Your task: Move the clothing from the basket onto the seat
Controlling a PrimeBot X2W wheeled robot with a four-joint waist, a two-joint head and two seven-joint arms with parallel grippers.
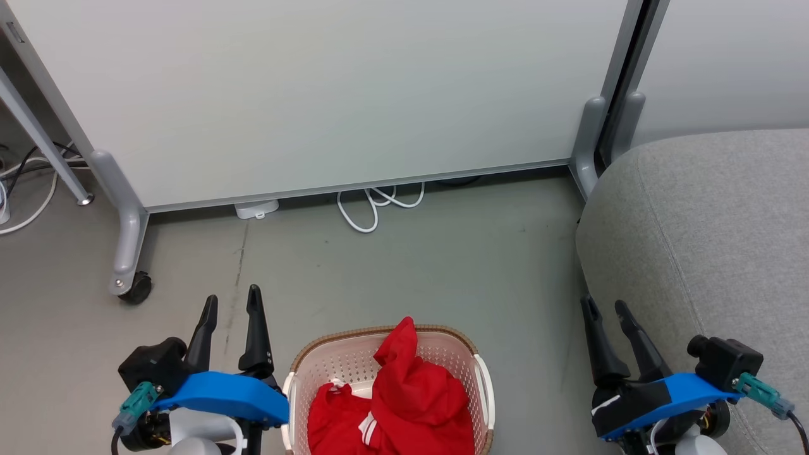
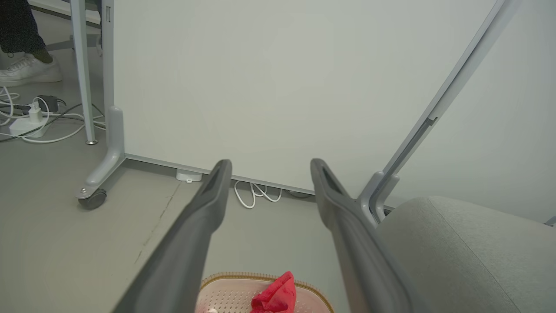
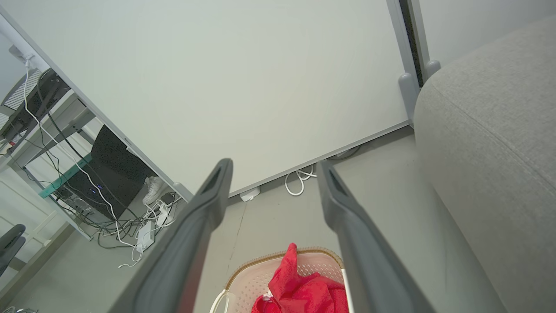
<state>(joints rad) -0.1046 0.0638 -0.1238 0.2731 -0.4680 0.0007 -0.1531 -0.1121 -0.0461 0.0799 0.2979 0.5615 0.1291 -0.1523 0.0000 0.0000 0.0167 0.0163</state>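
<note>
Both spread, empty: left gripper [image 1: 232, 292], right gripper [image 1: 604, 301].
Between them, clothing [image 1: 411, 392] heaped in the basket [image 1: 328, 344]; the seat [image 1: 708, 221] beside the right one.

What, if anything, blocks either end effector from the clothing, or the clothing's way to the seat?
Nothing visible does. The clothing lies uncovered in the open-topped basket, between the open left end effector and the open right end effector. Only floor separates the basket from the seat on the right.
</note>
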